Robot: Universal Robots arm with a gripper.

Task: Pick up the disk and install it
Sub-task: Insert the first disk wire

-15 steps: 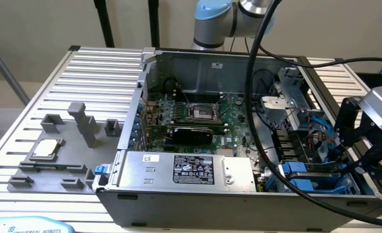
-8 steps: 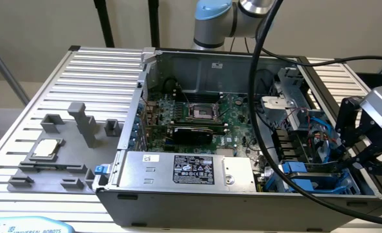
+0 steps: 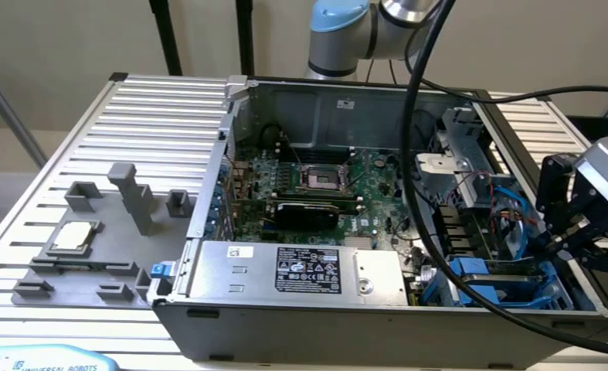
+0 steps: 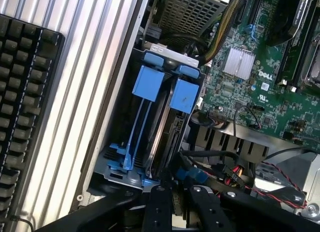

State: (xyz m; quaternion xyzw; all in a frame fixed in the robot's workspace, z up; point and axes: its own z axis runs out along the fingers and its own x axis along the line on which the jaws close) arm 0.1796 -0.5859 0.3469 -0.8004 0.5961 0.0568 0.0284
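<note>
**Operator:** What is on the list around the claw?

**Clerk:** Entry one, your claw (image 4: 179, 191). It sits at the exterior view's right (image 3: 559, 236), over the blue-lined drive cage (image 4: 116, 164) in a corner of the open computer case (image 3: 283, 328). You cannot tell whether it is closed on anything.
Entry two, the disk (image 4: 170, 134). It stands on edge in that cage, and its blue carrier ends in a square tab (image 4: 184, 94). Its near end lies right at the claw.
Entry three, a second blue carrier (image 4: 148, 82). It is just beside the disk, on the side toward the case wall.

**Operator:** And what crowds you in there?

**Clerk:** Entry four, black cables (image 4: 210, 154) and red and yellow wires (image 4: 235, 172). They are packed just beside the cage, between it and the green circuit board (image 4: 260, 77).
Entry five, a blue plug (image 4: 194, 175), close against the claw.
Entry six, a thick black cable (image 3: 415, 154). It hangs from the arm across the open case and passes near the cage.
Entry seven, a grey metal box with a sticker (image 3: 283, 270). It lies along the case's front edge, next to the cage.
Entry eight, a keyboard (image 4: 25, 117) on the ribbed worktop (image 3: 170, 116), outside the case wall nearest the cage.
Entry nine, a grey holder (image 3: 108, 255) carrying a small square chip (image 3: 77, 236). It is on the worktop at the exterior view's left, well apart from your claw.
</note>
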